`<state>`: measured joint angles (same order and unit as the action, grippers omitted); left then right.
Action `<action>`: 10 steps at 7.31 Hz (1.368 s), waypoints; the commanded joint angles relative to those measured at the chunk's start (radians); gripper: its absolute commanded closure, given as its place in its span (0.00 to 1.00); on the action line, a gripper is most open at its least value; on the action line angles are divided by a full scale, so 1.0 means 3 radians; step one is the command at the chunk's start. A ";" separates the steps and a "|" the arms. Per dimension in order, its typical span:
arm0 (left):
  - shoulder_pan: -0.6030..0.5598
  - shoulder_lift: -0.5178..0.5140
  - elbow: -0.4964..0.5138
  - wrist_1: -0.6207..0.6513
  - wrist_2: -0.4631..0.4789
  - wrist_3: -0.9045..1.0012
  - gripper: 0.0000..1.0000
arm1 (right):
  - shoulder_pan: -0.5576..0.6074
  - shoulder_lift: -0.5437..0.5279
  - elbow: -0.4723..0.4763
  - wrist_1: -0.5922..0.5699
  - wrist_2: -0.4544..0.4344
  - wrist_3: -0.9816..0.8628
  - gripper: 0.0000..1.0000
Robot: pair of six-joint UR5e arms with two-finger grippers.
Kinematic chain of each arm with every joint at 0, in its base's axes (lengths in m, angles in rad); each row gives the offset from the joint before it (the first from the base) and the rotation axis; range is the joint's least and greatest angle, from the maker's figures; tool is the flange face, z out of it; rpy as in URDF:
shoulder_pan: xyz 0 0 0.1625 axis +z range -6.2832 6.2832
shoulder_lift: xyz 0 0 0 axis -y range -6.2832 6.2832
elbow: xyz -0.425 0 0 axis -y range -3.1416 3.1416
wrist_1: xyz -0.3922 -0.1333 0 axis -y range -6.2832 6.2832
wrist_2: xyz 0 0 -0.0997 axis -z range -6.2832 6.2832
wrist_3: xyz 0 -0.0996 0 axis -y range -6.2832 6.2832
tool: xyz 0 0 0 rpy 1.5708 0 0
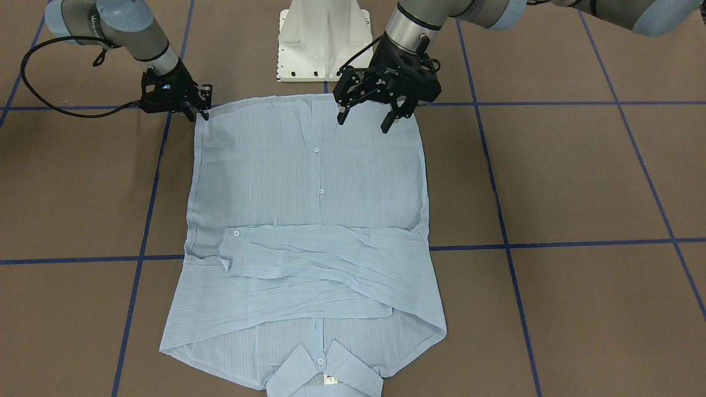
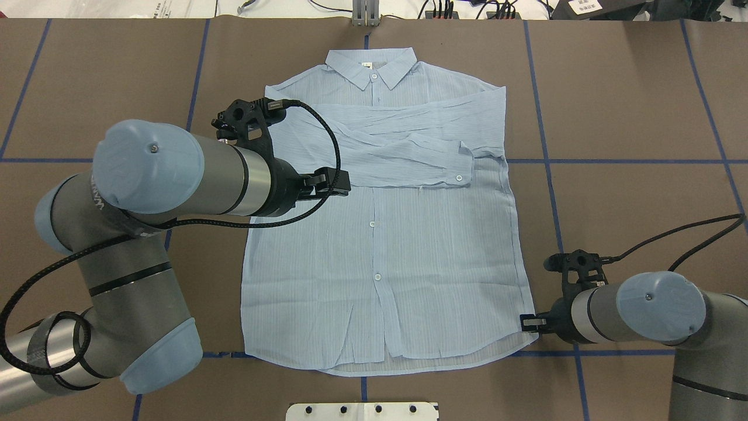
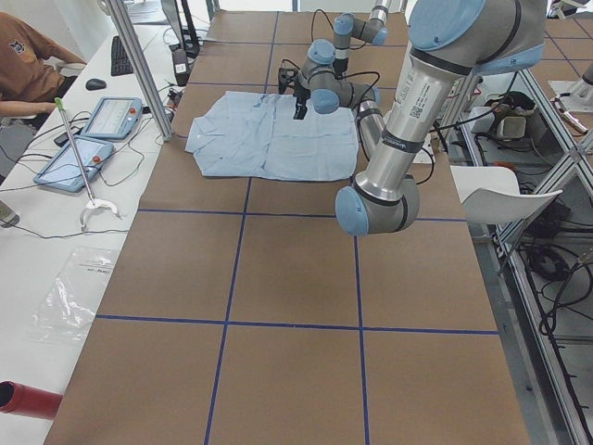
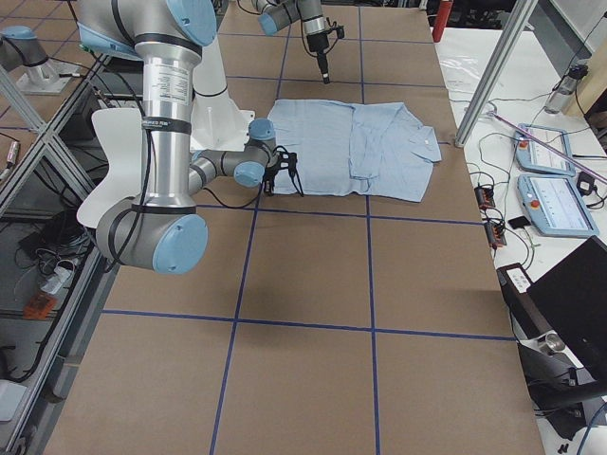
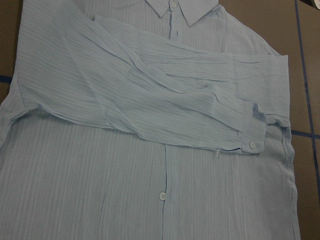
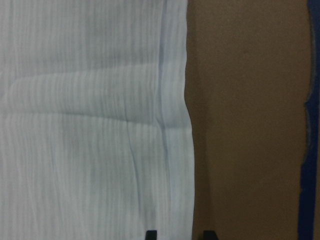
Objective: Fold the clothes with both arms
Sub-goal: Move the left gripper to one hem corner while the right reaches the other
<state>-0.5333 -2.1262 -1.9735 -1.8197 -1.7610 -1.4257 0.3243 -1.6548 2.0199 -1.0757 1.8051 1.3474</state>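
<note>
The light blue striped shirt [image 1: 309, 182] lies flat on the brown table, buttoned front up. Both sleeves are folded across its chest [image 2: 403, 152], and the collar [image 2: 371, 64] points away from the robot. My left gripper [image 1: 364, 122] hangs open above the shirt with nothing between its fingers. Its wrist view looks down on the crossed sleeves [image 5: 165, 110]. My right gripper [image 1: 198, 114] sits low at the hem corner [image 2: 523, 324]. In its wrist view two fingertips [image 6: 151, 234] stand a little apart, astride the shirt's side edge [image 6: 187, 125].
The white pedestal base [image 1: 322, 38] stands just behind the hem. Blue tape lines [image 1: 551, 242] grid the brown table. Tablets [image 3: 93, 139] and a person's arm lie on a side bench past the collar end. Cables [image 2: 456, 9] run along the far edge.
</note>
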 commanded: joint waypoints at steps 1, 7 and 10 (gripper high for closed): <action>0.0003 0.0000 -0.0094 0.0016 0.0000 -0.0028 0.00 | 0.0044 -0.0001 -0.0004 -0.0120 0.0027 -0.0002 0.55; -0.0002 0.0006 -0.0115 0.0022 0.0000 -0.0013 0.00 | 0.0034 0.0080 -0.0024 -0.0178 0.0037 -0.0017 0.66; -0.0002 0.0006 -0.0115 0.0022 0.0000 -0.0013 0.00 | 0.0039 0.0239 -0.0024 -0.0459 0.0047 -0.0022 0.70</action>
<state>-0.5338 -2.1246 -2.0080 -1.8132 -1.7604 -1.4287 0.3344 -1.5934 2.0127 -1.1900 1.8175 1.3419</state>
